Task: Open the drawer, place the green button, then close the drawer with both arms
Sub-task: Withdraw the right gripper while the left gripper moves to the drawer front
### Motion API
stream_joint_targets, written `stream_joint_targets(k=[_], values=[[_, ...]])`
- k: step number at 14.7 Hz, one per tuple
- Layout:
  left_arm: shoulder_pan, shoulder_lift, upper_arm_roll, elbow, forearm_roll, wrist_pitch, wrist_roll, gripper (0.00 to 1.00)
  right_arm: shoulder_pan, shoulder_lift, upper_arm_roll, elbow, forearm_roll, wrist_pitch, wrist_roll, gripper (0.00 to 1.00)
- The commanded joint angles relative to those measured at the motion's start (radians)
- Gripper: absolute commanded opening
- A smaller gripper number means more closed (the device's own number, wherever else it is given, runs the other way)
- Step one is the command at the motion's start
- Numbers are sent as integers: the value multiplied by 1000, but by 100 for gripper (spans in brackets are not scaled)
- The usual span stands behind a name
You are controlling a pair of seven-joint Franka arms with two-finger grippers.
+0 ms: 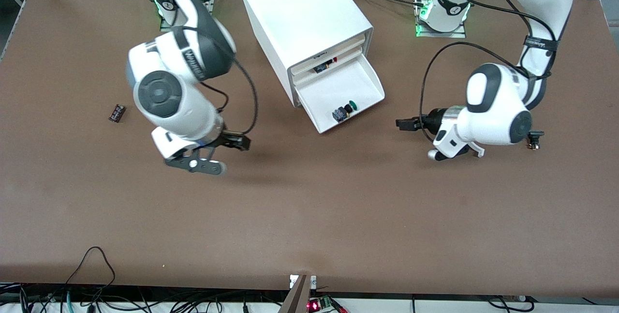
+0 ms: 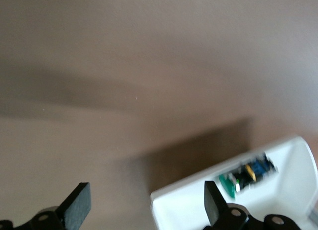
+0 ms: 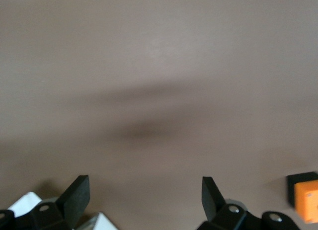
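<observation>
The brown, matte, faintly grainy tabletop (image 1: 309, 216) lay bare along its edge nearest the front camera; over its middle band hung the right arm's black two-finger gripper (image 1: 231, 149), fingers spread wide and holding nothing, above the board toward the right arm's end; the left arm's black two-finger gripper (image 1: 405, 123) hung over the board toward the left arm's end, its flat black fingers (image 2: 78, 205) likewise parted and empty, pointing at the pulled-out tray; both glossy white jointed arms carried looping black cables.

Between the two grippers, the white shallow rectangular plastic drawer (image 1: 360, 78) stood drawn out of the big white box-shaped cabinet (image 1: 302, 18), smooth-walled with rounded corners; inside it, at its corner nearest the front camera, lay on its side the small push button (image 1: 344, 111) with its round green cap, black body and blue base; the left wrist view showed it against the tray's wall (image 2: 247, 174).

A small dark rectangular part (image 1: 117, 112) rested near the right arm's end of the tabletop; another small black part (image 1: 535, 139) sat near the left arm's end, just beside the left arm's wrist; an orange cube (image 3: 306, 200) appeared in the right wrist view.
</observation>
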Motion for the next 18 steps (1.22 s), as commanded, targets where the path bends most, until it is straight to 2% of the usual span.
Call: stream_joint_targets(k=[1,4,9,13,15,18], values=[[-100,1,4,-13,112,114,-228,100,-77,-100,14,-128,15,9,-136,100],[-160,18,4,-14,166,215,-316,100,-143,-143,12,-171,15,11,-213,100],[-229,72,5,-62,177,384,-361,100,-251,-233,12,-247,15,4,-363,100],[-280,96,4,-103,177,493,-382,100,-281,-365,12,-374,15,14,-388,100],[-298,87,4,-117,177,506,-388,100,-281,-432,-2,-436,15,24,-388,100],[-301,78,-4,-126,177,495,-390,100,-281,-511,-11,-471,15,11,-390,100]])
